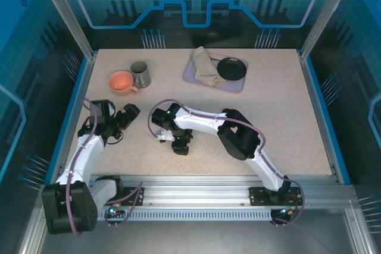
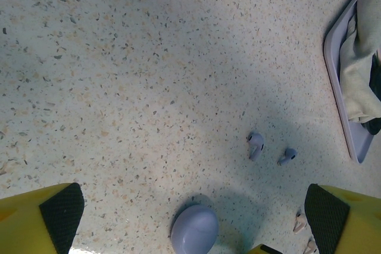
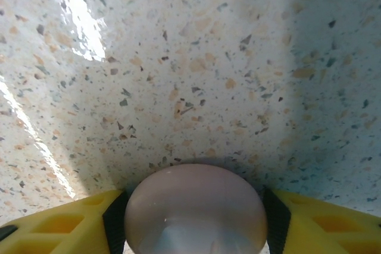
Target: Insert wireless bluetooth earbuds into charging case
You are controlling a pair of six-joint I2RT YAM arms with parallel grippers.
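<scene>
My left gripper [image 2: 194, 212] [image 1: 131, 112] hangs open above the table. Below it, between its black pads [image 2: 62, 213], lies a closed lilac round charging case [image 2: 194, 230], touched by neither. Two lilac earbuds [image 2: 255, 145] [image 2: 287, 156] lie just beyond the case. A pale pink-white earbud [image 2: 300, 223] shows by the right-hand finger. My right gripper [image 3: 193, 221] [image 1: 178, 145] is low on the table, closing on a pale pink round case [image 3: 195, 206]. Both of its pads [image 3: 114, 224] are at that case's sides.
A lilac tray [image 1: 235, 85] [image 2: 342, 87] with a beige cloth [image 1: 205, 66] and a black dish [image 1: 231, 68] stands at the back. An orange cup [image 1: 121, 82] and a grey mug [image 1: 140, 74] stand back left. Blue walls and metal posts enclose the table.
</scene>
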